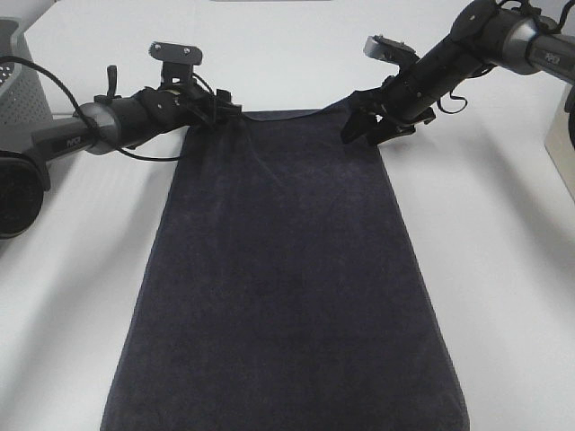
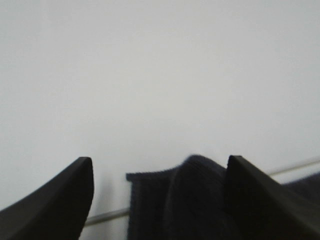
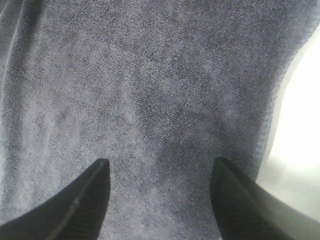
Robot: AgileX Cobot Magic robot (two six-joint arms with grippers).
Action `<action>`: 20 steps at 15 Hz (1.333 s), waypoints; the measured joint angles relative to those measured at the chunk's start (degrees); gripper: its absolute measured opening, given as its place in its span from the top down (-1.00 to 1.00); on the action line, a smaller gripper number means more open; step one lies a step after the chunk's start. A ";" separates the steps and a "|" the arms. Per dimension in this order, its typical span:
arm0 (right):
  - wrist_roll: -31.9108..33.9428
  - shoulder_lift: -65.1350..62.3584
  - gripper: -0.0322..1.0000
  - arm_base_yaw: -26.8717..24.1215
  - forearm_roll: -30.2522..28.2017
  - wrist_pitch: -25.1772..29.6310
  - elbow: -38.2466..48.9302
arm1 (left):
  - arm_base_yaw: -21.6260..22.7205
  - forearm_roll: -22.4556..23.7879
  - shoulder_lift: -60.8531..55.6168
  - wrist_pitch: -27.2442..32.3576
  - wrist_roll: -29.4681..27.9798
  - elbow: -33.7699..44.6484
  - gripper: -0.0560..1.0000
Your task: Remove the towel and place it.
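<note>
A long dark towel (image 1: 286, 278) lies spread flat down the middle of the white table (image 1: 503, 269), running from the near edge up toward the far edge. The left claw (image 1: 226, 111) sits at the towel's far left corner, where the cloth is bunched up a little; through its wrist camera a fold of towel (image 2: 195, 200) rises between the two fingers (image 2: 60, 200), which stand apart, so the claw is wide and not pinching the cloth. The right claw (image 1: 370, 130) hovers at the far right corner of the towel, its fingers (image 3: 75, 205) also spread wide with towel fabric (image 3: 150, 90) showing under and between them; whether they touch the cloth I cannot tell. A grey basket (image 1: 20, 85) stands at the far left corner of the table.
</note>
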 joint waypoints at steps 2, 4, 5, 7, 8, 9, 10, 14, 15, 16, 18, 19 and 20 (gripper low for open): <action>0.00 0.00 -0.22 0.00 0.00 0.40 0.00 | 0.06 -0.23 0.00 -2.64 -1.78 0.00 -0.42; 0.00 0.00 -0.22 0.00 -0.06 0.97 -0.69 | 0.11 -0.40 -0.23 -2.41 -3.21 -0.11 -0.42; 0.29 0.00 -0.22 0.00 -0.17 2.58 -2.12 | 0.17 -0.40 -1.20 0.17 -3.27 -0.11 -0.42; 3.90 0.00 -0.25 0.00 -1.60 7.16 -7.45 | 0.63 0.52 -5.04 9.63 -3.09 -0.11 -0.42; 7.22 0.00 -0.33 0.00 -3.38 10.20 -11.12 | 1.03 1.49 -8.48 15.64 -3.04 -0.11 -0.42; 10.31 0.00 -0.41 0.00 -5.67 11.46 -15.81 | 1.78 3.21 -12.20 23.15 -3.61 -0.11 -0.42; 13.81 0.00 -0.47 0.00 -8.02 11.69 -20.97 | 2.52 5.96 -15.76 30.02 -6.19 -0.17 -0.42; 19.31 -9.45 -0.52 -0.06 -15.01 11.97 -25.61 | 3.78 28.71 -30.37 52.94 -25.32 -0.17 -0.44; 19.94 -11.92 -0.52 -0.06 -16.04 11.97 -25.10 | 3.90 32.72 -32.72 55.98 -28.02 -0.23 -0.44; 20.74 -14.73 -0.52 -0.06 -17.76 12.26 -24.01 | 4.41 35.92 -34.89 58.90 -30.37 -0.29 -0.44; 21.89 -20.51 -0.52 -0.06 -21.49 12.32 -18.51 | 7.56 38.04 -37.87 65.09 -33.52 -0.40 -0.44; 22.63 -23.72 -0.52 -0.06 -23.03 12.32 -14.84 | 9.57 38.16 -38.62 68.47 -34.66 -0.46 -0.44; 23.78 -27.27 -0.52 -0.06 -24.12 12.38 -10.71 | 11.34 38.10 -39.25 71.10 -35.24 -0.46 -0.44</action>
